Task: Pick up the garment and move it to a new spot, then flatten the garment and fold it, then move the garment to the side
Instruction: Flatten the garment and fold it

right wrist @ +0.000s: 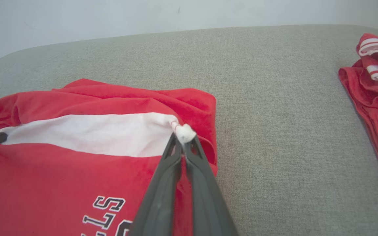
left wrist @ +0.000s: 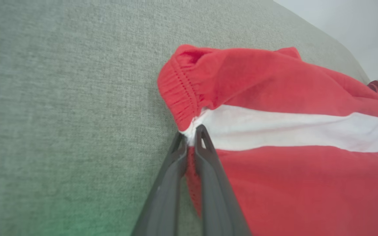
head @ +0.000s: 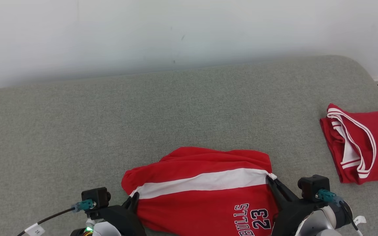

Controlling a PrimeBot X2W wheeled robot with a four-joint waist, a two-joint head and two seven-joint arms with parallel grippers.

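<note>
Bench [head: 77,124]: we see grey woven fabric with a rounded far edge, set against a pale wall [head: 176,29].
Cable [head: 54,216]: a dark lead with a teal plug and a white tag runs in from the lower left to the left wrist. It hangs above the bench, apart from the cloth.
Left gripper [head: 135,196]: closed tight. In the left wrist view we see its two fingers pinching the garment's left edge where the white stripe [head: 205,180] meets the gathered waistband [left wrist: 179,95].
Garment [head: 202,196]: red shorts lying rumpled at the near middle of the bench, between the two grippers. The white stripe runs across them, and the lettering [head: 251,219] "BULLS 23" is at their near right. The far part is bunched in folds behind the stripe.
Right gripper [head: 269,178]: closed as well. We see its tips clamped on a small white tuft at the stripe's right end, at the garment's right edge.
Jersey [head: 359,147]: a second red piece with white trim lies folded at the far right of the bench. It is well apart from the garment, and the picture's edge cuts it off.
</note>
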